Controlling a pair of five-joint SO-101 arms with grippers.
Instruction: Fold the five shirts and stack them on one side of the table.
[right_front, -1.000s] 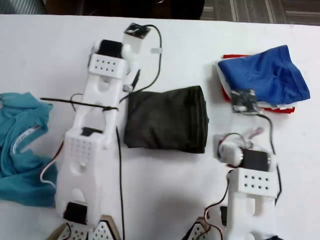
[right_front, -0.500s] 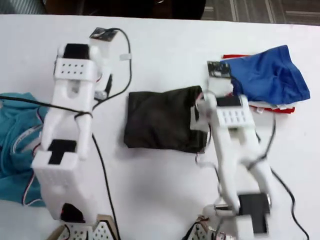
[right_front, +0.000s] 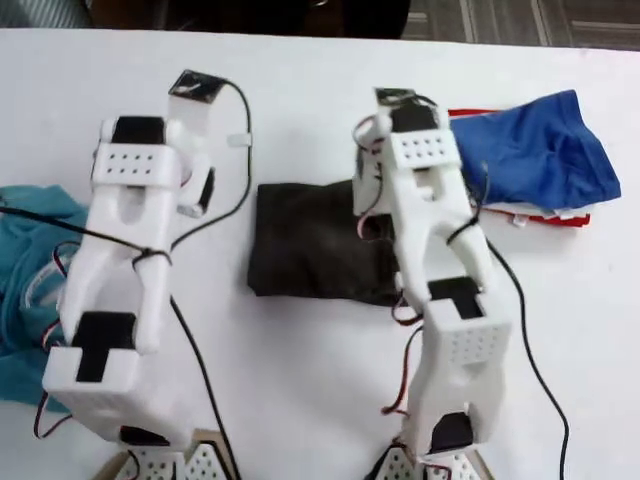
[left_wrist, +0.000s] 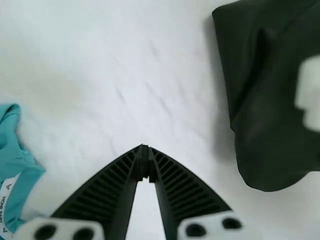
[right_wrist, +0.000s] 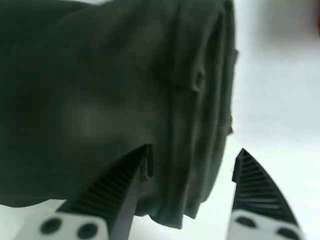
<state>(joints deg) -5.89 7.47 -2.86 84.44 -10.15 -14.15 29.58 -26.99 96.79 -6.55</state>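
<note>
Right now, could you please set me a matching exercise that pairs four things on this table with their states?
Things:
1. teal shirt
2. blue shirt
3. left tool
4. right tool

States:
A. open, over the edge of the folded black shirt
B. shut, over bare table
C. crumpled and unfolded, beside the left arm
D. lying on top of red cloth, on the right arm's side

Pairs: 1-C, 2-D, 3-B, 4-A
</note>
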